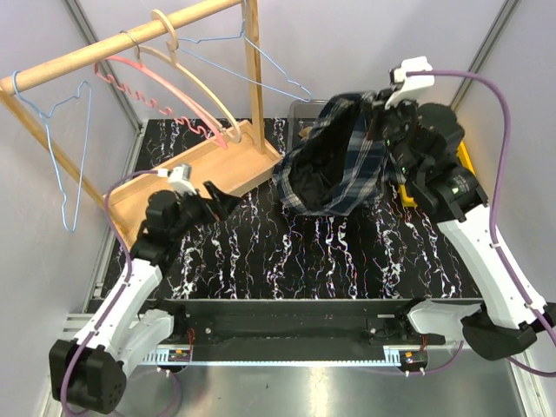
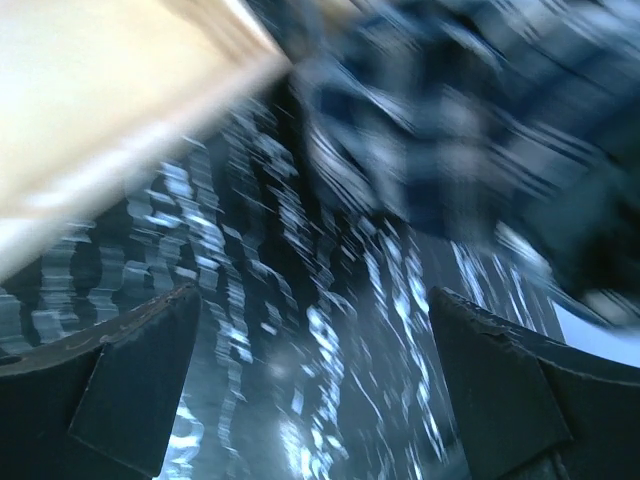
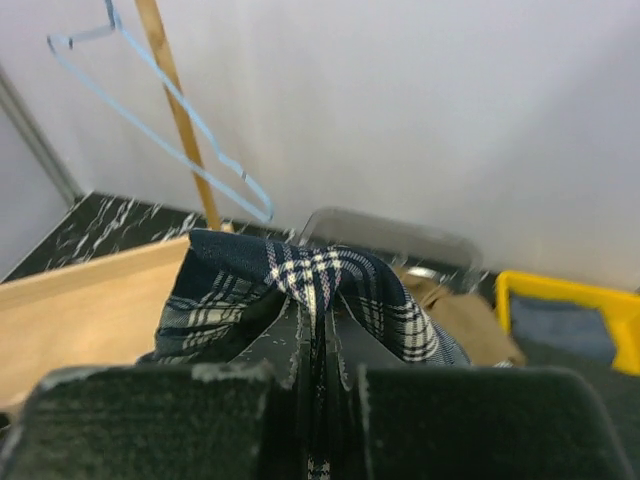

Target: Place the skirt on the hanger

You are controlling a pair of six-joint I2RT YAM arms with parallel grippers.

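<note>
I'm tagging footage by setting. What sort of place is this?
Most likely a robot lab test cell, not a home: left arm and right arm bolted at the edge of a marbled table, plain panel walls close around, and a small wooden clothes rack as a prop.

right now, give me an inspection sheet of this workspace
surface: black marble-pattern table, wooden rack on its left rear
job's things: dark blue-and-white plaid shirt; tan-brown cloth skirt seemingly in the grey bin, mostly hidden; two thin light-blue wire hangers on the rail, bare
clutter: pink wavy-edged hanger, pale wooden hanger, yellow bin
grippers: left end effector open, empty; right end effector shut on the shirt, held up
cables: purple cables along both arms
surroundings: pale walls, metal frame posts
</note>
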